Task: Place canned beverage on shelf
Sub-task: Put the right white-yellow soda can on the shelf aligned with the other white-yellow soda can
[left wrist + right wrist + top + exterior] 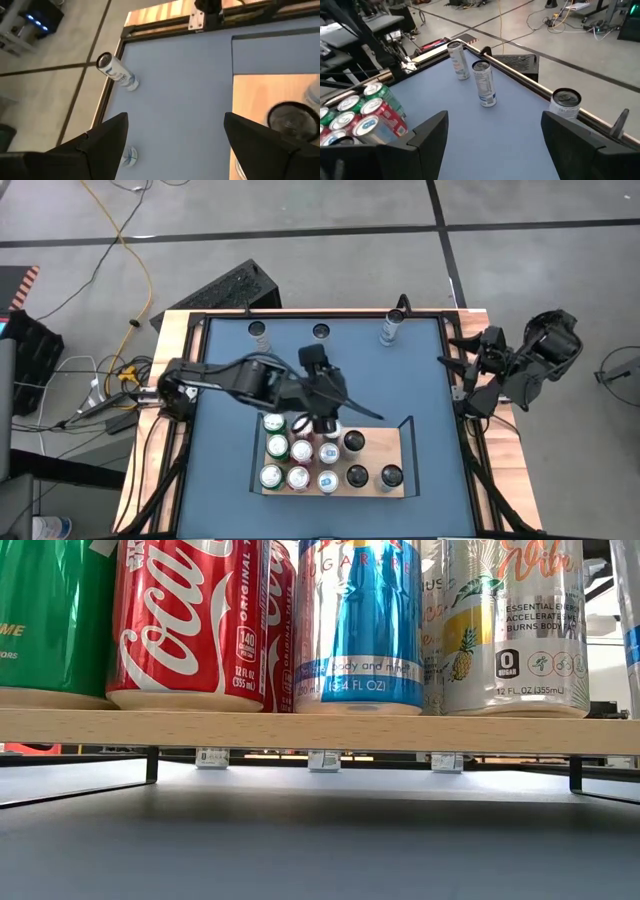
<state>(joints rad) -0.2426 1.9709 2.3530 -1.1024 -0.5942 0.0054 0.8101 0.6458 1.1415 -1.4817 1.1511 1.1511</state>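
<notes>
The light-wood shelf [400, 442] stands on the blue table's near middle, with several upright cans on its board [320, 730], among them a red cola can [185, 625] and a blue-and-silver one [360, 625]. Three more cans [258, 330] [321, 332] [392, 328] stand on their bases along the table's far edge. My left gripper [325, 423] hovers above the shelf's far edge, open [175, 120], with nothing between its fingers. My right gripper [462, 365] waits folded back at the table's right edge, open [492, 117] and empty.
Black rails [408, 425] rise at the shelf's short ends. The table has light-wood side strips [170, 340] and a black frame. The left wrist view shows a far-edge can [117, 72] and a dark-topped can [287, 117] on the shelf. Bare blue tabletop [420, 380] lies between the shelf and the far cans.
</notes>
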